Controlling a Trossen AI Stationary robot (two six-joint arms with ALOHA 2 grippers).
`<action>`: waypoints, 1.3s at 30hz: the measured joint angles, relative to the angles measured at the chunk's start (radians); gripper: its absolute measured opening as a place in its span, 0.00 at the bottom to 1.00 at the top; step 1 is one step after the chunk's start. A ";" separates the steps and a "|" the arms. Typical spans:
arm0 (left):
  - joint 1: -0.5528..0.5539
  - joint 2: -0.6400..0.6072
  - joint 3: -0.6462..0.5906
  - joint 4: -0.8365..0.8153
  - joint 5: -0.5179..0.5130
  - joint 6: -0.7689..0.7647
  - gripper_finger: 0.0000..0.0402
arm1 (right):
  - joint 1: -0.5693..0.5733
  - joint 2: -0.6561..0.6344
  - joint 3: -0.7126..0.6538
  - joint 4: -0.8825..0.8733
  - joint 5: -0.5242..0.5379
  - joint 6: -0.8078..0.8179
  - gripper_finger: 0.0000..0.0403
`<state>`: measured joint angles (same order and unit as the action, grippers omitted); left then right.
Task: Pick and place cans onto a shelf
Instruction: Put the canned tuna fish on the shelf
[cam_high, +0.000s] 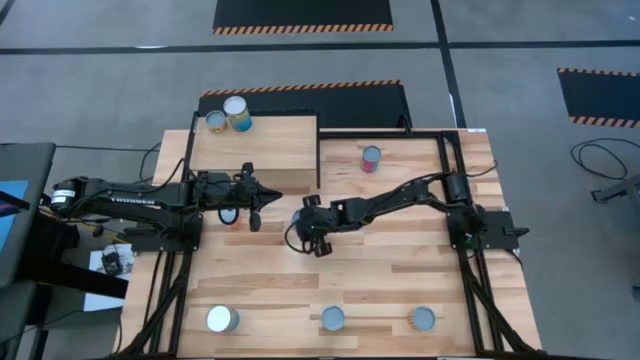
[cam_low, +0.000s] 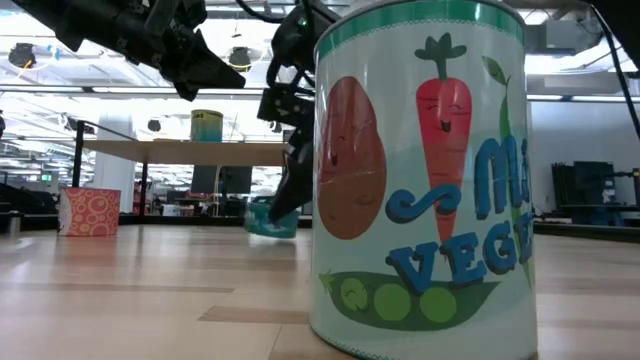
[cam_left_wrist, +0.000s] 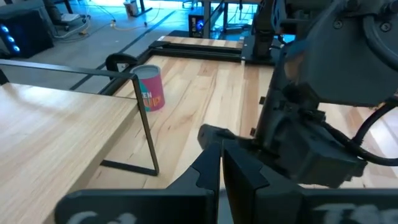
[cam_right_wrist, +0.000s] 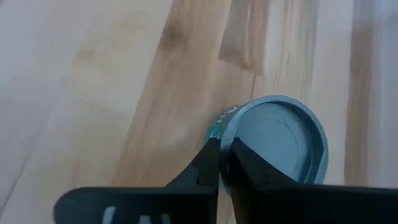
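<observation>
the right gripper (cam_right_wrist: 219, 163), fingers together beside a teal can (cam_right_wrist: 273, 140), should spread wide and centre before closing.

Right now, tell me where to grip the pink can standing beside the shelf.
Grip the pink can across its curved side wall, around mid-height, probably coming down from above. It stands upright on the table, apart from the shelf, with open space all round, so fingers can straddle it.

Left gripper (cam_left_wrist: 219, 171) fingers together; pink can (cam_left_wrist: 150, 88) upright on table (cam_left_wrist: 205, 93) beside shelf (cam_left_wrist: 56, 130) corner.
</observation>
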<state>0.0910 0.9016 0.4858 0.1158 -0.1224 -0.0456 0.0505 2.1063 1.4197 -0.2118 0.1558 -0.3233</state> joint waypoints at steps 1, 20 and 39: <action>0.000 0.000 0.000 0.000 0.007 -0.001 0.02 | 0.000 0.005 0.001 0.012 0.000 0.000 0.10; -0.036 0.047 0.000 -0.064 0.110 -0.037 0.02 | 0.113 -0.321 -0.168 -0.084 0.057 0.000 0.15; -0.210 0.546 0.175 -0.037 -0.006 -0.124 0.12 | 0.088 -0.948 -0.978 0.576 0.174 0.162 0.04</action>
<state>-0.1191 1.4477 0.6607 0.0790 -0.1281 -0.1699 0.1390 1.1580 0.4420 0.3646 0.3297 -0.1610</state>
